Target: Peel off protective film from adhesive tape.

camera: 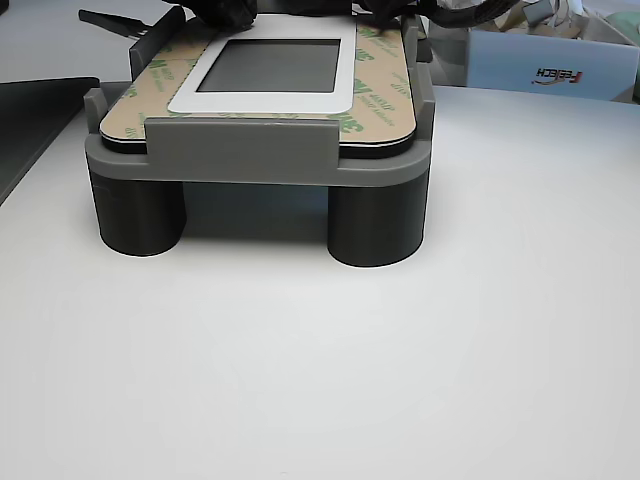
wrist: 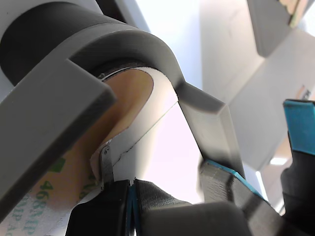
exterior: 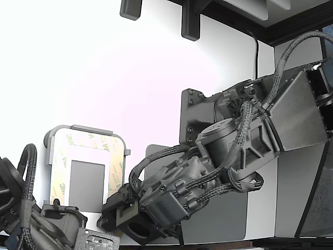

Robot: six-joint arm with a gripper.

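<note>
The protective film (exterior: 61,159) is cream-tan strips with green 3M print, framing a grey rectangle on the white plate (exterior: 87,155). The plate lies in a grey holder (exterior: 86,128) raised on round legs (camera: 375,225). The adhesive tape is hidden under the film. My gripper (exterior: 118,208) reaches down to the plate's corner at the exterior view's lower right. In the wrist view its dark, blue-edged pads (wrist: 147,196) press together just below the tan film (wrist: 128,98), and a thin grey sliver (wrist: 106,164) of the film's edge runs down into them. The film (camera: 375,95) otherwise lies flat.
A second arm with cable bundles (exterior: 21,208) sits at the exterior view's lower left, beside the holder. A dark grey mat (exterior: 218,219) lies under my arm. Black brackets (exterior: 190,21) hang over the table's far edge. A pale box (camera: 550,65) stands behind the holder.
</note>
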